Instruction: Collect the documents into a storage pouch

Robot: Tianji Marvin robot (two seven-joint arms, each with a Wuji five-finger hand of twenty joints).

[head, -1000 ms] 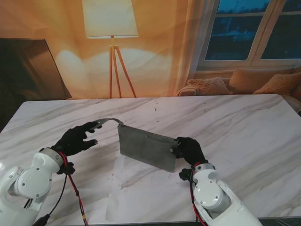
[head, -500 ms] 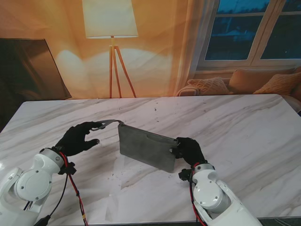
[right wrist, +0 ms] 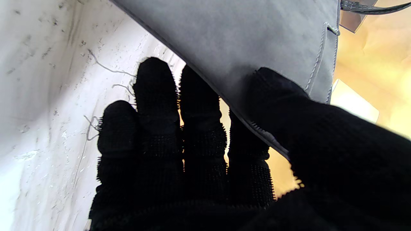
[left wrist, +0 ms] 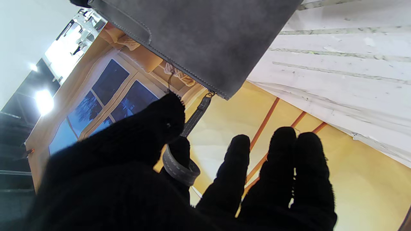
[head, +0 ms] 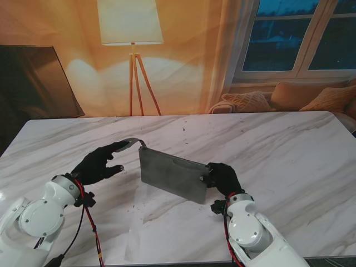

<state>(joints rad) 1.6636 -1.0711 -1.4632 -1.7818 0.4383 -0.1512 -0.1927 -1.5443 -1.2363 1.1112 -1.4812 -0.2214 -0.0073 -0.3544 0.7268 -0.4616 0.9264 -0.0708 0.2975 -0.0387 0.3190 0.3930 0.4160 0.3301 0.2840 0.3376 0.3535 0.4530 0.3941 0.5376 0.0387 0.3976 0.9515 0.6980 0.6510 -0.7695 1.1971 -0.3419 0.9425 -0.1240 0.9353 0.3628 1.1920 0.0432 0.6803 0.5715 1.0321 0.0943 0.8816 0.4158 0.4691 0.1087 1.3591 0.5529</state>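
A white marble surface (head: 289, 150) with grey veins fills the near view. Beyond its far edge stands a floor lamp (head: 132, 33) with a pale shade on wooden tripod legs. Past the far right corner, a sofa with orange cushions (head: 300, 95) sits under a dark window (head: 300, 36). A dark panel (head: 33, 78) leans past the far left corner.

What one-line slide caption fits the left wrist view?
Left hand hooks the strap of the grey pouch held upright over the marble table.
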